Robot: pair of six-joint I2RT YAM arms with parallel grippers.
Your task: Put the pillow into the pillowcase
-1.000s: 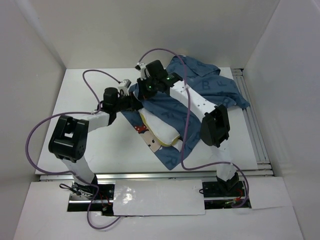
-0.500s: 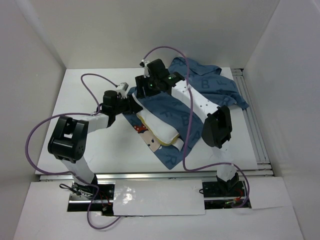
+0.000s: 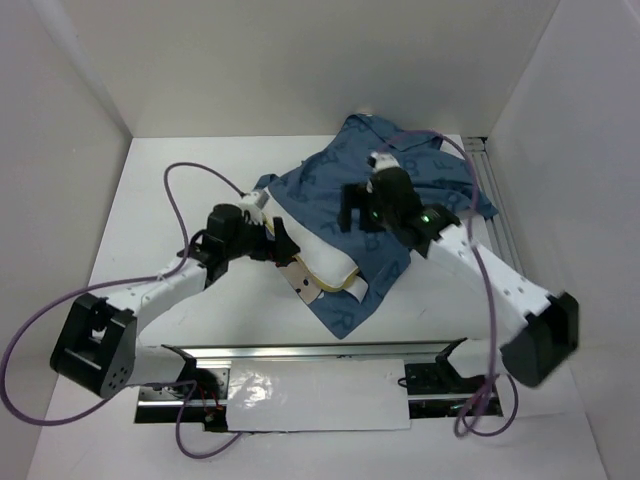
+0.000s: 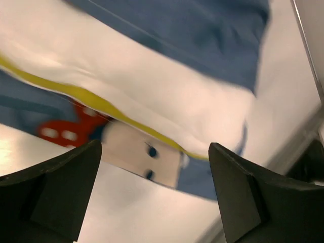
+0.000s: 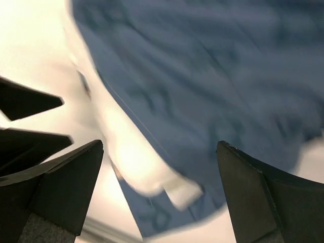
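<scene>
The denim-blue pillowcase lies crumpled across the middle and back right of the table. Most of the pillow is under it; a white corner with a yellow edge shows at its near left side, above a flap with a printed mouse face. My left gripper stands open just left of that corner, holding nothing. The left wrist view shows the pillow, the pillowcase and the open left gripper. My right gripper hovers open over the pillowcase, with the pillow below the open right gripper.
White walls enclose the table on three sides. An aluminium rail runs along the right edge and another along the near edge. Purple cables loop over the left part of the table.
Both grippers have opened and let go of the pillowcase. The right arm has swung right, the left arm has drawn toward the near edge. The fabric has settled over the pillow.
</scene>
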